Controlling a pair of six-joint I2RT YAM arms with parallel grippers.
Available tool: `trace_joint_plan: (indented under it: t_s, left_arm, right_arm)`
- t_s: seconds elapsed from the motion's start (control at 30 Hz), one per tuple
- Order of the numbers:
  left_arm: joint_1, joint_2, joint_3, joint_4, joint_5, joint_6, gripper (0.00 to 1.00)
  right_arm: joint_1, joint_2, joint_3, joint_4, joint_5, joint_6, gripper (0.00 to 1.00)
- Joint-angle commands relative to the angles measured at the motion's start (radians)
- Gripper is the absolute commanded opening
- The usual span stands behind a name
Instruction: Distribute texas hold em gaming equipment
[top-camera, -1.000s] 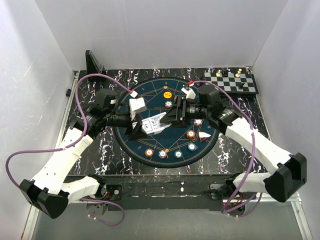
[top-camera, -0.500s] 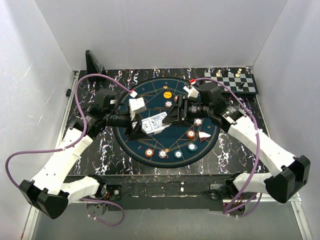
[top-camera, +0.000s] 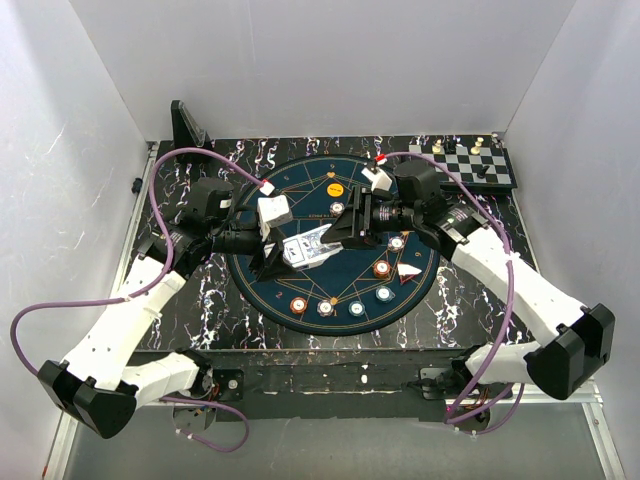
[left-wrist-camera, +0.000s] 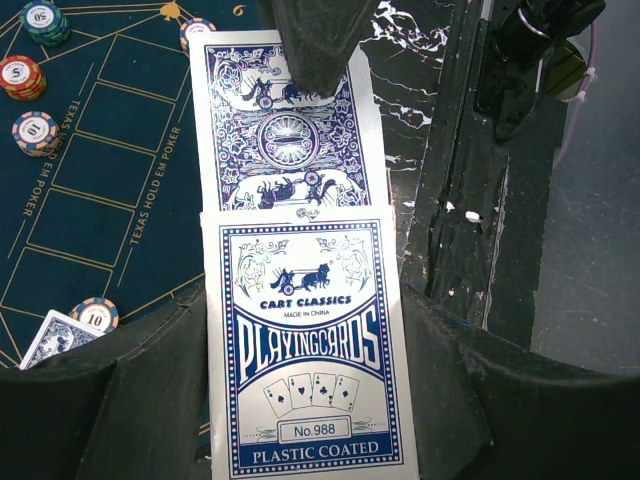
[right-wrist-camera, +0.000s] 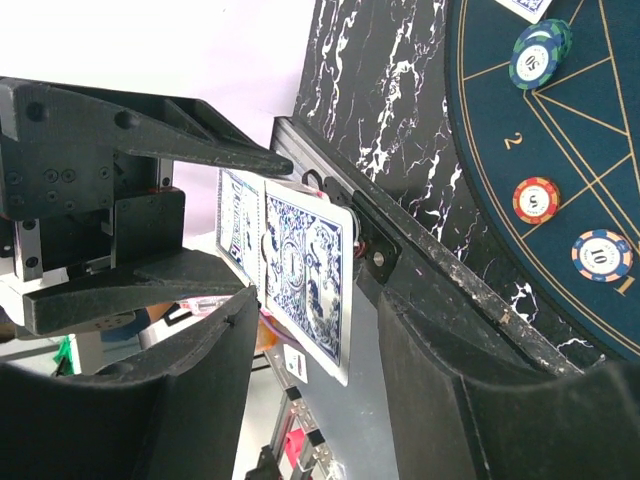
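blue pack (left-wrist-camera: 305, 350) in left jaws — right jaws parted

My left gripper (top-camera: 277, 254) grips the deck (top-camera: 308, 248) above the mat (top-camera: 300, 192), and my right gripper (top-camera: 343, 233) sits at the deck's other end. I see chips (top-camera: 325, 308) along the mat's near edge, and the chessboard (top-camera: 462, 166) at the far right corner.

Two white-shelled arms (top-camera: 120, 335), black joint housings (top-camera: 575, 355), looping purple cables (top-camera: 80, 303), matte black wedge-shaped pincer fingers (left-wrist-camera: 120, 400)
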Motion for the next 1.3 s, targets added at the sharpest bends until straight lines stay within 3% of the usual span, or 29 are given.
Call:
trace_joint_plan:
  t_s: [0.0, 0.3, 1.27]
  left_arm:
    - [-0.002, -0.032, 0.024, 0.017, 0.023, -0.005, 0.0]
    - [-0.002, -0.035, 0.029, 0.02, 0.029, -0.011, 0.0]
    - [-0.002, -0.046, 0.019, 0.034, 0.036, -0.023, 0.0]
  right_arm:
    - [0.005, 0.01, -0.008, 0.069, -0.036, 0.027, 0.56]
    - [-0.004, -0.029, -0.054, 0.035, -0.004, 0.007, 0.39]
    - [-0.104, -0.1, -0.065, -0.007, -0.039, 0.001, 0.24]
